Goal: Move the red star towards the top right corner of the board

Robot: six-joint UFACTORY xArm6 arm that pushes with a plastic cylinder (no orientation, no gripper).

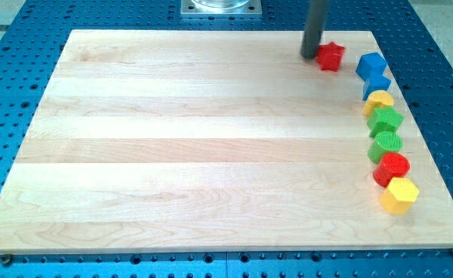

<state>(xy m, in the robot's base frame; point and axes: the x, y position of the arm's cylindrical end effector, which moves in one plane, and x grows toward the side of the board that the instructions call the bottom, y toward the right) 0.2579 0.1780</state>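
My tip point(310, 55) stands near the view's top right of a pale wooden board point(172, 147), pressed against the left side of the red star point(330, 56), which sits just to the tip's right and close to the board's top edge. The arm ends in a plain dark rod with no fingers, so nothing is gripped; the tip only touches the star's side.

To the right of the star, a little apart from it, a curved line of blocks runs down the board's right side, away from the tip toward the view's bottom. First come a blue block point(370, 63) and a second blue block point(376, 83), touching each other. Below them follow a yellow block point(379, 100), a green block point(385, 120), a green round ribbed block point(386, 144), a red round ribbed block point(393, 167) and last a yellow hexagonal block point(400, 194), each touching or just beside the next.

The board lies on a blue bench point(25, 46) covered with a grid of small holes. A grey metal base plate point(221, 7) shows at the view's top, to the tip's left. No writing or labels can be read.
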